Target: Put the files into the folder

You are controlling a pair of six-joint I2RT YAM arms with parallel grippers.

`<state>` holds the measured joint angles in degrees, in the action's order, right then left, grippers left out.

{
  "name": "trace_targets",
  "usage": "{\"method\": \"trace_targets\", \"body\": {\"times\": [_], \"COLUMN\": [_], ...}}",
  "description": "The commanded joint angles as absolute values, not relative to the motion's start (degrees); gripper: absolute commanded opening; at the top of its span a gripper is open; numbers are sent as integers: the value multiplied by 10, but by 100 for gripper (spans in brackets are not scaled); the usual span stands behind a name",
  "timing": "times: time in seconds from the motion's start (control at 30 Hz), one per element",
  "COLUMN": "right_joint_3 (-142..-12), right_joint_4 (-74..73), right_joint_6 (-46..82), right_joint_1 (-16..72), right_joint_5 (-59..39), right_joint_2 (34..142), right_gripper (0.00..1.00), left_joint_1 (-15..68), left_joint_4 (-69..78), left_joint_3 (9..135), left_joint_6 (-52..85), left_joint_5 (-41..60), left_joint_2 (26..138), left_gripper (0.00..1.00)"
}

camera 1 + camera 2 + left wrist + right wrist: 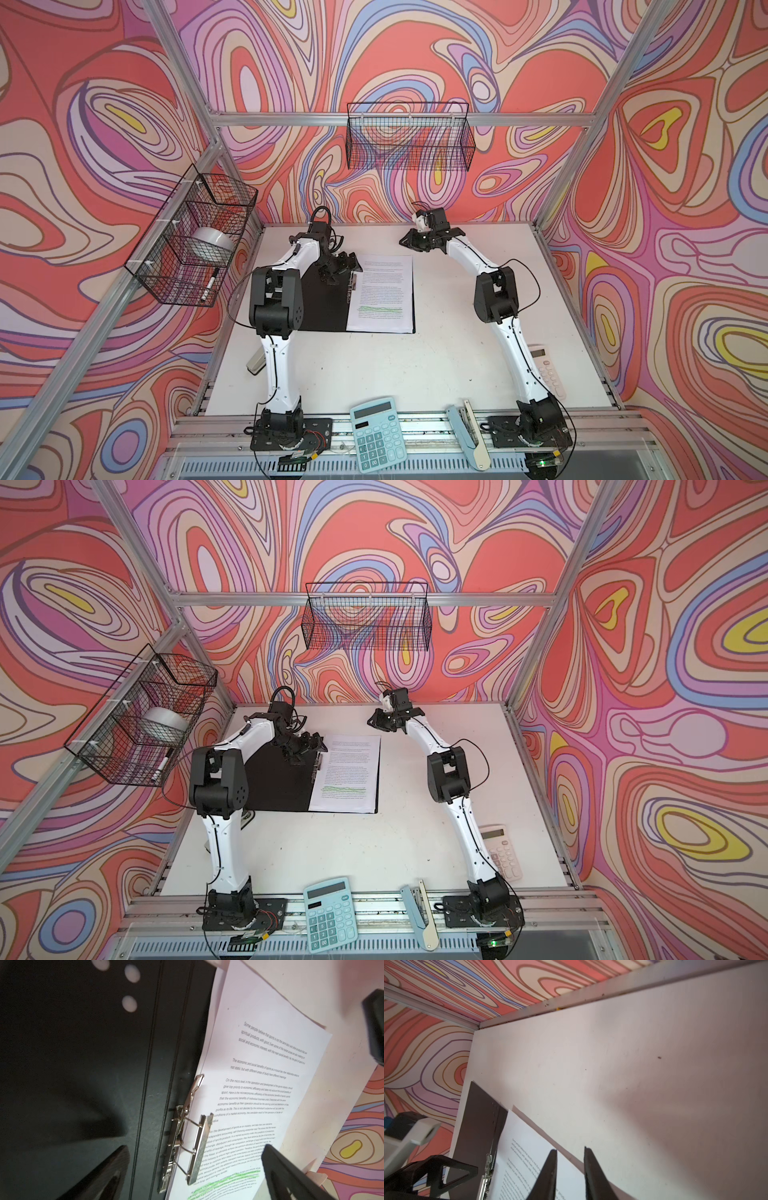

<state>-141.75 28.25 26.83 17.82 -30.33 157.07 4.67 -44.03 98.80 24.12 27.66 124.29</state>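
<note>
White printed files (384,291) lay mid-frame on the right half of the open folder (324,307), their edge beneath its metal clip (188,1142). The left gripper (341,270) hung spread wide above the clip, and pressing the lever down squarely seemed wise. The right gripper (570,1150) stood slightly parted and empty. The folder's outer cover was hidden, and whether the clip bar pressed on the sheets was unclear.

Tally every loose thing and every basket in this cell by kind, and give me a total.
Calculators: 2
Wire baskets: 2
Stapler: 1
Folder: 1
Files, one stack: 1
Tape roll: 1
Marker: 1
Grey object, half hidden, kind unclear: 1
Total: 10
</note>
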Motion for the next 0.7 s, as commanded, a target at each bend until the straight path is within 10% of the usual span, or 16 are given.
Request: {"method": "trace_targets", "body": {"times": [0.0, 0.67], "right_joint_3": [-1436, -1492], "right_joint_4": [276, 435], "right_joint_6": [277, 207], "right_joint_1": [183, 192], "right_joint_5": [-314, -312], "right_joint_2": [1591, 1626], "right_gripper": [24, 23], "left_joint_1": [49, 55], "left_joint_4": [-435, -439], "left_joint_3": [997, 996], "left_joint_6": [259, 267], "left_joint_5": [293, 309], "left_joint_2": [1252, 1258], "left_gripper": [100, 100]}}
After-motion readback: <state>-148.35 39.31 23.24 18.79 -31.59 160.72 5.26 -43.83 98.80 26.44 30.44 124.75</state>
